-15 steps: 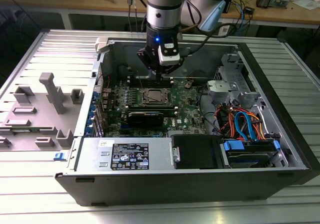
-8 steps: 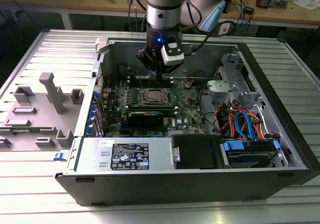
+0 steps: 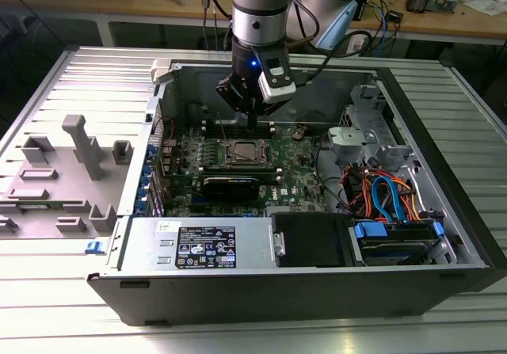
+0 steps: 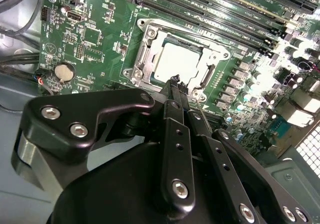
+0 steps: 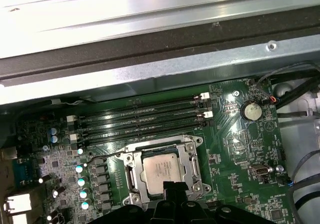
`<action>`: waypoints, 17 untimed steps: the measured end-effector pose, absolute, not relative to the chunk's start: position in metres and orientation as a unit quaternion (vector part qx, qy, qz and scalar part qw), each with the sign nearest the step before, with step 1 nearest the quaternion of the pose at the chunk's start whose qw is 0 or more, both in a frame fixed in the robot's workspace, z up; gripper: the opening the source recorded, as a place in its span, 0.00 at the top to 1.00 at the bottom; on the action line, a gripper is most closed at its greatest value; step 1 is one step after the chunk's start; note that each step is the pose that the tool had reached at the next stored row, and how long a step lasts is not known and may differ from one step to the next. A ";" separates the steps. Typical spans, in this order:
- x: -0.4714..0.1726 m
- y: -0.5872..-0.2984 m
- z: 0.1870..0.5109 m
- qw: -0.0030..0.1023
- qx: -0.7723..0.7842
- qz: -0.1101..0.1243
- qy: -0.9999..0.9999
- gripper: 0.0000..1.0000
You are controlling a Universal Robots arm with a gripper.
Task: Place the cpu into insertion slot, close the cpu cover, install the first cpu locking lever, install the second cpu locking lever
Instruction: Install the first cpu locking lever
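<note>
Fingers (image 4: 172, 108) together — gripper (image 4: 176, 79) hovers beside the cpu (image 4: 175, 63); cpu cover (image 4: 142, 56) down around it

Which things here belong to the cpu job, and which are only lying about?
Job: cpu, cpu cover around it, gripper above them.
Lying about: coin battery, memory slots, drive cables, grey holder outside the case.

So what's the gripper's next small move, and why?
Probably push the thin lever down with the gripper: the cpu sits framed by the closed cpu cover, the shut fingertips hover at its edge, and that lever looks raised.
</note>
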State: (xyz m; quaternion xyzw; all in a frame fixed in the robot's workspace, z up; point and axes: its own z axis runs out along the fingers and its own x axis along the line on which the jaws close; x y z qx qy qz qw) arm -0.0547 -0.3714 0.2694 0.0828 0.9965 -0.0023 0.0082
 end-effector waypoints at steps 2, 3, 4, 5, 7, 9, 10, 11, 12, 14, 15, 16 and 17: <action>-0.055 -0.371 0.269 0.008 0.083 -0.002 0.997 0.89; -0.055 -0.371 0.269 0.008 0.083 -0.002 0.997 0.89; -0.055 -0.371 0.269 0.008 0.083 -0.002 0.997 0.89; -0.055 -0.371 0.269 0.008 0.083 -0.002 0.997 0.89; -0.055 -0.371 0.269 0.008 0.083 -0.002 0.997 0.89; -0.055 -0.371 0.269 0.008 0.083 -0.002 0.997 0.89; -0.055 -0.371 0.269 0.008 0.082 -0.002 0.997 0.89; -0.055 -0.371 0.269 0.008 0.082 -0.002 0.997 0.89; -0.055 -0.371 0.269 0.008 0.081 -0.002 0.997 0.89; -0.056 -0.371 0.269 0.008 0.073 -0.002 0.997 0.89; -0.057 -0.371 0.269 0.008 0.068 -0.002 0.998 0.89; -0.057 -0.371 0.269 0.008 0.062 -0.002 0.998 0.89; -0.058 -0.371 0.269 0.008 0.057 -0.002 0.998 0.89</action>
